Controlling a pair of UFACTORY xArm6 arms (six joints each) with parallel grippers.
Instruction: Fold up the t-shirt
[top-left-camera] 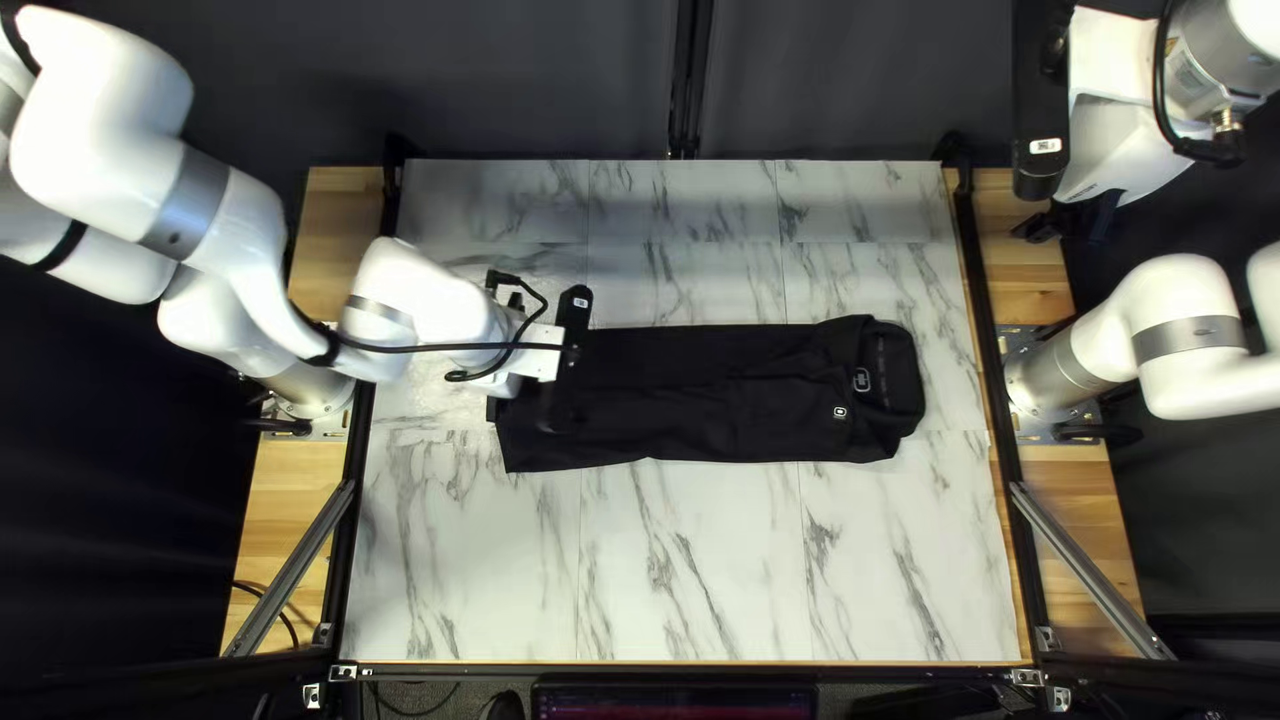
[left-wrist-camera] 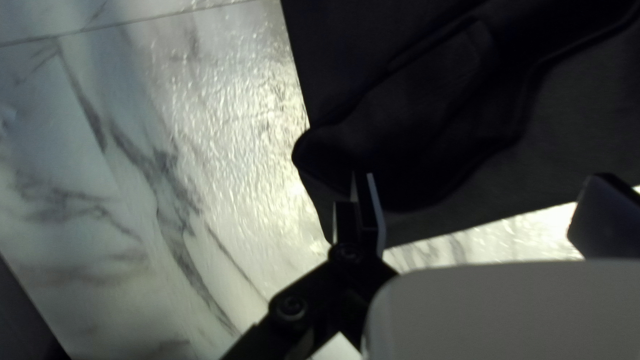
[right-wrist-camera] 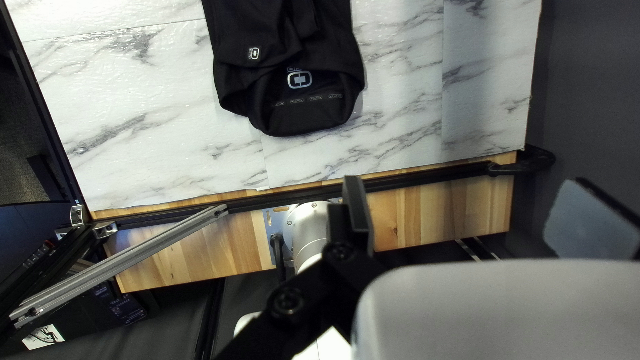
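In the top left view my left gripper is low over the left end of the black t-shirt, and my right gripper is raised beyond the table's right edge. The shirt lies as a long narrow strip, collar toward the right. The left wrist view shows my left gripper open, one finger over the cloth near its corner; a loose rounded fold lies on top just ahead. Whether that finger touches is unclear. Nothing is between the fingers of my right gripper, which is open, with the shirt well ahead.
Marble-patterned tabletop surrounds the shirt. Dark rails run along both side edges, beside wooden boards. A screen stands below the near edge. My left arm reaches in over the left edge.
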